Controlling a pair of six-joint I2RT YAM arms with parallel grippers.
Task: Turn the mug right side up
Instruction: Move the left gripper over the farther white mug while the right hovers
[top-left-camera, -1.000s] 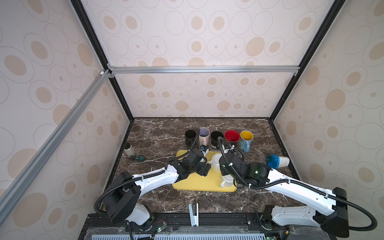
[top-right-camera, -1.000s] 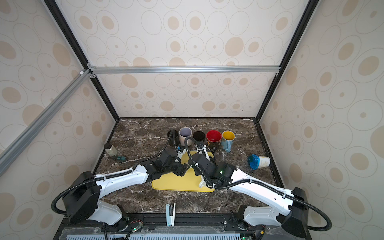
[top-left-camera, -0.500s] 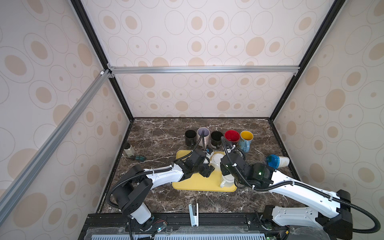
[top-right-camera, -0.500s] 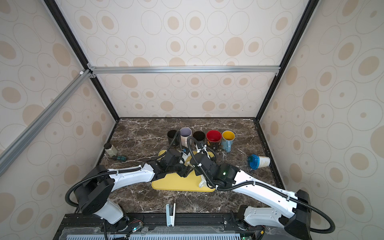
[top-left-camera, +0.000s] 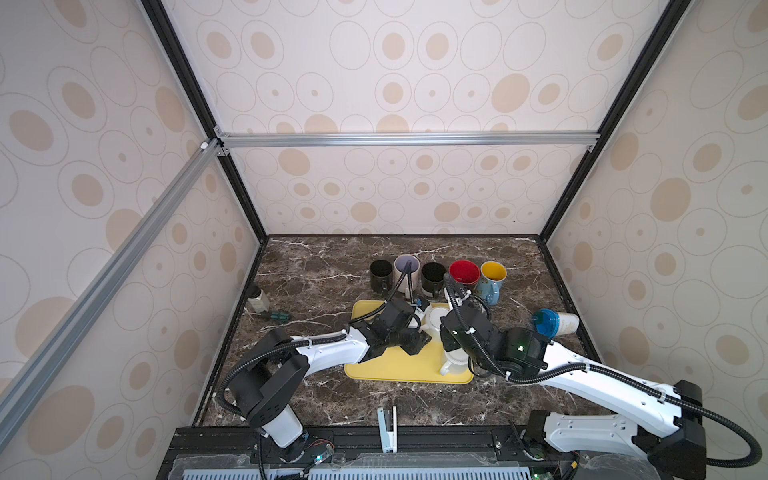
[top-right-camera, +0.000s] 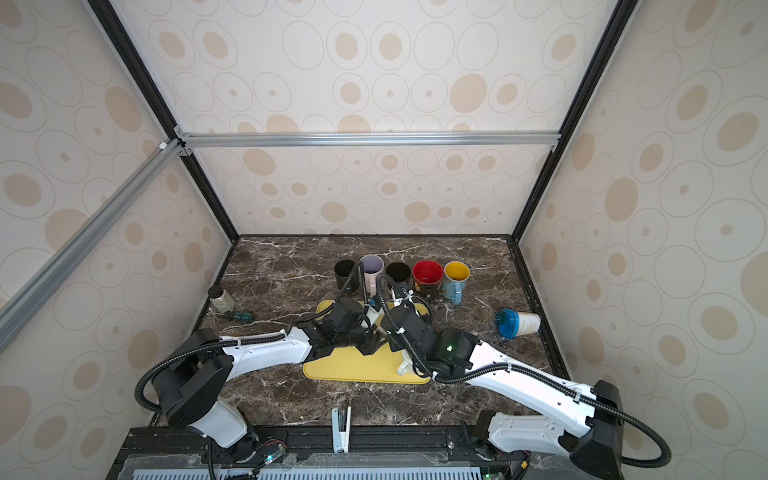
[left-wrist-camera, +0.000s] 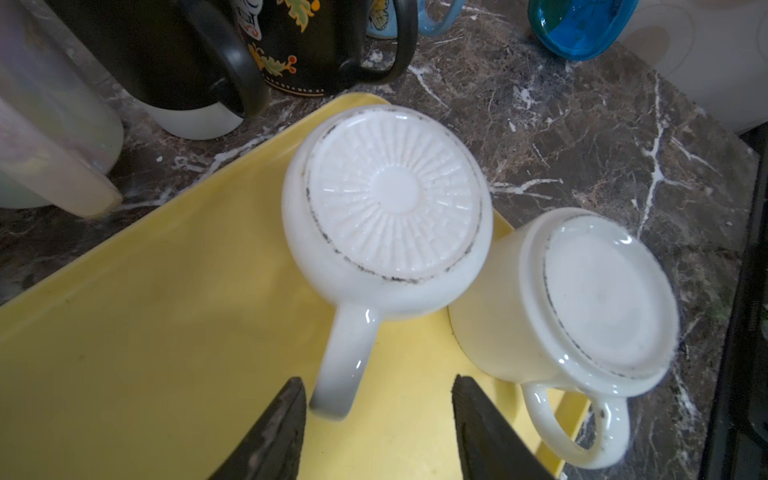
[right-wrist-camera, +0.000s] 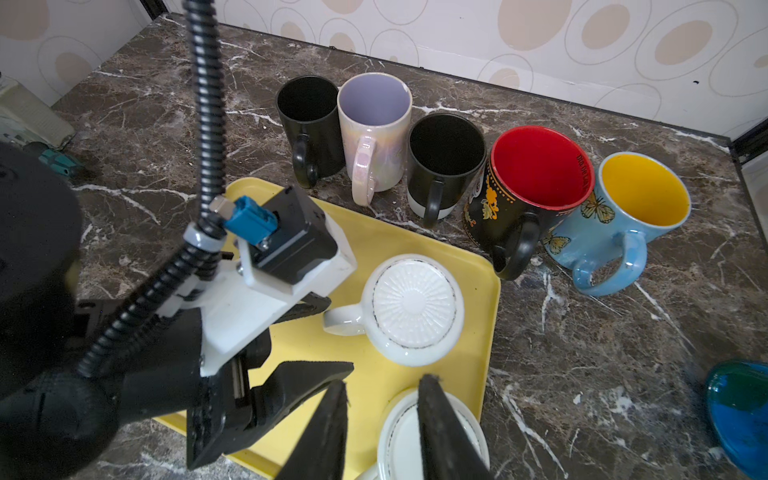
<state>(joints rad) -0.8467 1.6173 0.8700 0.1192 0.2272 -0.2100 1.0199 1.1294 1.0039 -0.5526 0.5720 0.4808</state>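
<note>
Fingers (left-wrist-camera: 282, 428) of the left gripper (left-wrist-camera: 376, 380) stood apart on either side of the handle of the ribbed mug (left-wrist-camera: 390, 199), low over the yellow tray (left-wrist-camera: 166, 332). One fingertip looked close enough to brush the handle, though the wrist view did not settle whether it touched. The other was clear of it, so nothing was clamped. The ribbed mug sat upside down, base up, near the tray's far right corner. In both top views its handle pointed left, toward the left arm.

Just beside it, nearer the front and at the tray's right edge, a plain mug (left-wrist-camera: 602, 291) also sat upside down, its handle toward the front left. The right gripper (right-wrist-camera: 384, 380) hung above this plain mug with its fingers (right-wrist-camera: 328, 432) a narrow gap apart, holding nothing. The left wrist view showed the mug's body and handle free of any contact.

The tray lay on the marble table (top-left-camera: 316, 270). Behind it stood a row of five mugs (top-left-camera: 432, 274), all upright with mouths up. A blue-lidded cup (top-left-camera: 555, 322) lay on its side well to the right, near the wall.
</note>
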